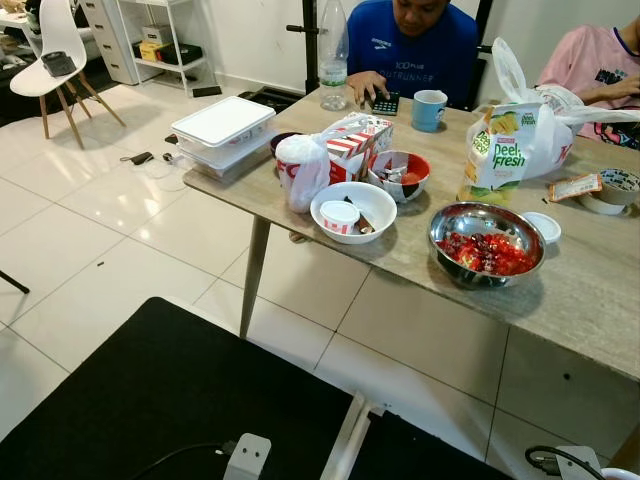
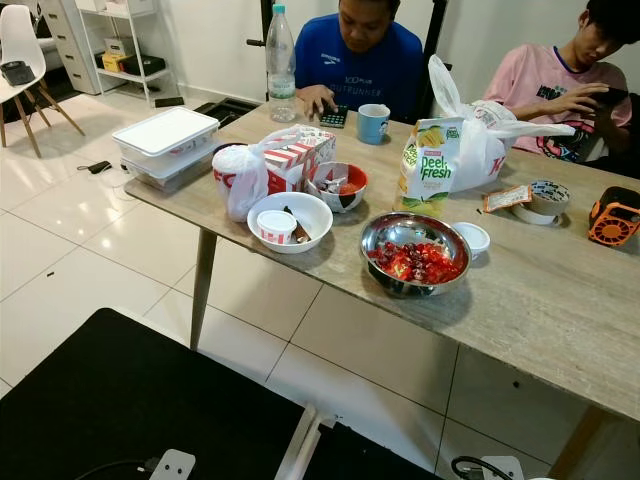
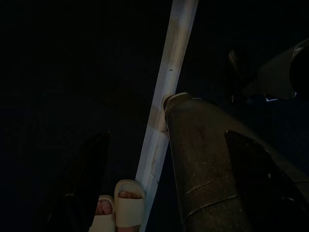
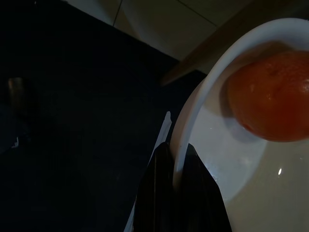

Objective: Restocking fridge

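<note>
Your biggest obstacle is the bench (image 2: 560,300), a long wood-grain top running across the view on slim angled legs, with 2 seated people behind it: one in a blue shirt (image 2: 375,60), one in a pink shirt (image 2: 545,80). White tile floor (image 1: 90,250) lies open to the left of the bench; a black mat (image 1: 150,390) sits close under the camera. A white chair (image 1: 55,50) and a shelf unit stand well back on the left.

On the bench, large to small: stacked white lidded containers (image 2: 165,145) at the near left corner, a white plastic bag (image 2: 480,135) with a Peel Fresh carton (image 2: 430,165) just in front of it, a steel bowl (image 2: 415,255) of red food, a white bowl (image 2: 290,220) near the front edge holding a small cup, a red-and-white takeaway box (image 2: 300,155), a red bowl (image 2: 343,182), a clear bottle (image 2: 281,65), a blue mug (image 2: 373,122), a tape roll (image 2: 545,200).

Right wrist view: the right tool (image 4: 175,186) has its 2 fingers closed on the rim of a white bowl (image 4: 231,164) with an orange fruit (image 4: 270,96) inside, round, glossy skin. That bowl hangs low, over the mat beside a wooden leg.

Left wrist view is very dark: the left tool (image 3: 164,193) has its fingers spread apart, nothing between them; a pale strip and 2 sandalled feet (image 3: 118,210) show beyond.
</note>
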{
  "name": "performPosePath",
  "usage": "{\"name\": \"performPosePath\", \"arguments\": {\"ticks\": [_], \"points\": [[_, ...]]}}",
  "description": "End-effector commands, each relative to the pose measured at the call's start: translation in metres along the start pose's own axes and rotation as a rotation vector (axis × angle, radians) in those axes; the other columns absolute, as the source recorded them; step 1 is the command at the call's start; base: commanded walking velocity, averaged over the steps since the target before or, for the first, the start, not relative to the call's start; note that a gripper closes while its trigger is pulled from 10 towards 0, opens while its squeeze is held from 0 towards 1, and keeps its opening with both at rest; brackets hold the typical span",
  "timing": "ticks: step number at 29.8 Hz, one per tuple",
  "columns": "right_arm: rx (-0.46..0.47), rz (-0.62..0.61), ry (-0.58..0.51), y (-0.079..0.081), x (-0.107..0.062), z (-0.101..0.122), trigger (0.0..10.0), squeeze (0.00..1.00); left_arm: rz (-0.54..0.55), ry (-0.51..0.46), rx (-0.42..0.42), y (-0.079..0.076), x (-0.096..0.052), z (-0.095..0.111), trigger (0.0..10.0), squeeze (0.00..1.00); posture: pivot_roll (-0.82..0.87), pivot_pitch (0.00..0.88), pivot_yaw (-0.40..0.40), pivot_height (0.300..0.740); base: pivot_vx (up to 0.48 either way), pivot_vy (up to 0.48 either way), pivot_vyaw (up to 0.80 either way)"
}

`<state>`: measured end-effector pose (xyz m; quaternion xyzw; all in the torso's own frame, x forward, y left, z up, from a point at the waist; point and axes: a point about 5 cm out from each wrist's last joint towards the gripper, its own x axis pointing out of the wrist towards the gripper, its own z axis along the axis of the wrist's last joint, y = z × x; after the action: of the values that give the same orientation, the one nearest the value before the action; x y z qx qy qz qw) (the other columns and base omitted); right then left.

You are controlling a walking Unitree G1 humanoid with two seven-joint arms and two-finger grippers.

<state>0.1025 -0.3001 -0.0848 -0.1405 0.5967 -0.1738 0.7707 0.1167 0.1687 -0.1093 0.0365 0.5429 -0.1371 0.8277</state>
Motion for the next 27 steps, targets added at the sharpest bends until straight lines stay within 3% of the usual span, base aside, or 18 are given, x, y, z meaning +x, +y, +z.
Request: {"name": "performPosePath", "arguments": {"ticks": [1, 14, 27], "points": [[0.010, -0.015, -0.027, 0.0002, -0.0002, 0.0060, 10.0, 0.00, -0.011, 0.063, -0.025, -0.0054, -0.0007, -0.0144, 10.0, 0.00, 0.00, 0.000, -0.022, 0.740, 0.000, 0.000, 0.00], [0.017, -0.018, -0.020, 0.0006, -0.0001, 0.0049, 10.0, 0.00, -0.016, 0.059, -0.022, -0.0060, -0.0001, -0.0118, 10.0, 0.00, 0.00, 0.000, -0.018, 0.740, 0.000, 0.000, 0.00], [0.015, -0.003, -0.008, 0.0064, -0.0005, 0.0015, 10.0, 0.00, -0.013, 0.067, -0.031, -0.0030, -0.0015, -0.0154, 10.0, 0.00, 0.01, 0.000, -0.009, 0.740, 0.000, 0.000, -0.73]]}}
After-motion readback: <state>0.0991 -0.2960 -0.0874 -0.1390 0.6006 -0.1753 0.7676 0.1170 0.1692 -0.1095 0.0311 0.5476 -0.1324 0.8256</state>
